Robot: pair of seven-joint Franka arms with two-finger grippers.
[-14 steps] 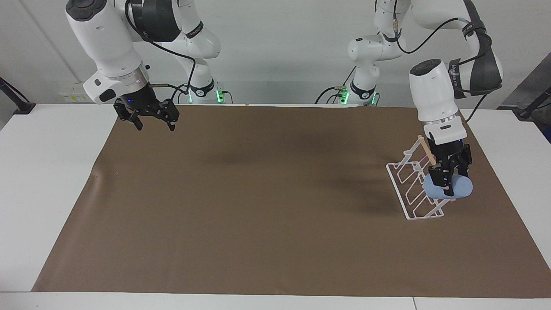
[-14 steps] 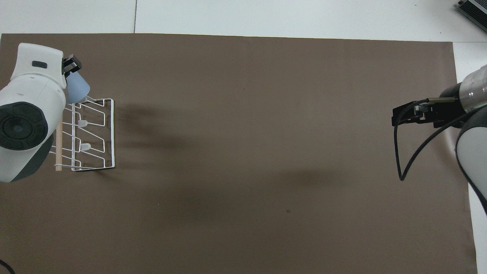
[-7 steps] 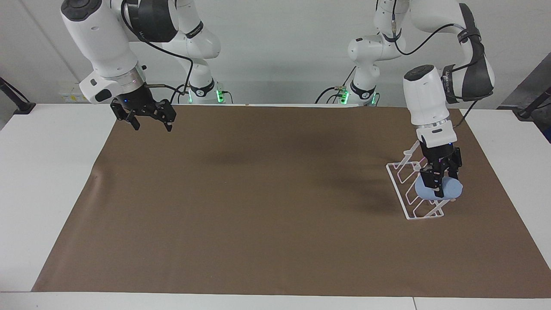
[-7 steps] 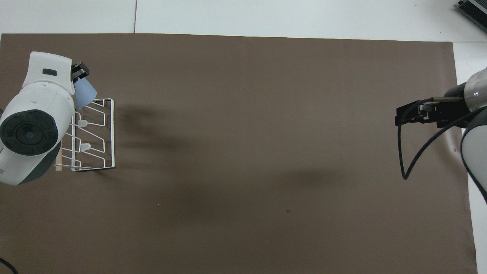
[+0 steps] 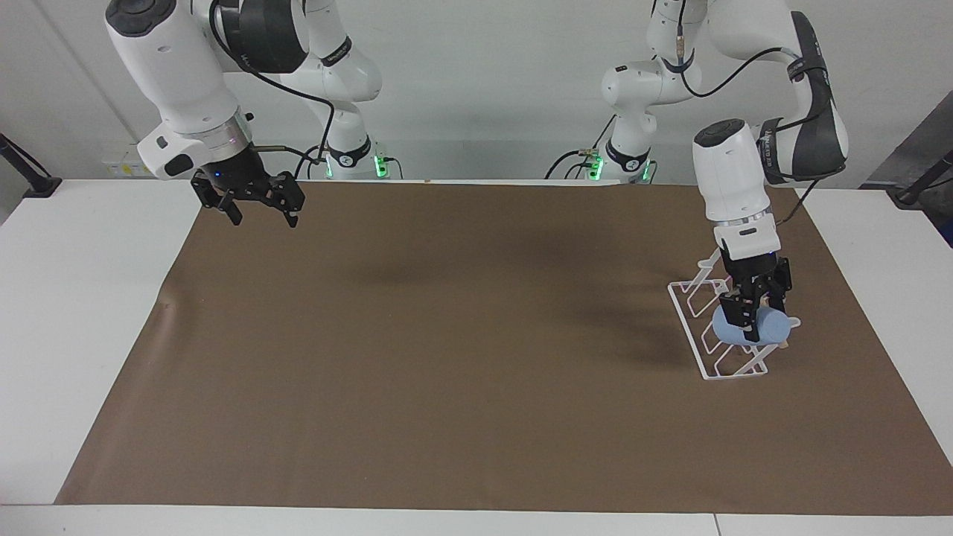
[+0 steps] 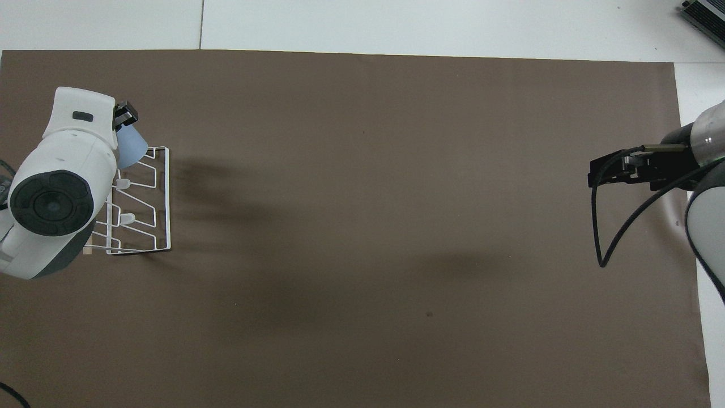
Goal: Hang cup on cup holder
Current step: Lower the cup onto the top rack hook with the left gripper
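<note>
While it lies on its side in the air, the light-blue cup (image 5: 752,326) is clamped between the fingers of the left gripper (image 5: 756,316), which closes on it from above. The cup sits at the end of the cup holder (image 5: 707,339) that is farthest from the robots, low over the slanted prongs there; whether it already rests on a prong cannot be told (the gripper and the cup hide the spot where they would meet). In the overhead view only a wedge of the cup (image 6: 131,153) shows past the white body of the left arm, right at the corner of the cup holder (image 6: 161,198), with the black tip of the left gripper (image 6: 126,114) just above it.

The cup holder is a white wire rack standing on the brown mat (image 5: 447,357) toward the left arm's end of the table, its prongs slanting up from the wire base. Two prong tips with pale caps are bare, nearer to the robots than the cup.

The right gripper (image 5: 257,210) hangs in the air over the corner of the mat at the right arm's end of the table, well apart from the rack, its fingers spread and holding nothing. The right arm waits there. In the overhead view the right gripper (image 6: 603,173) shows as a dark block with a black cable looping below it.
</note>
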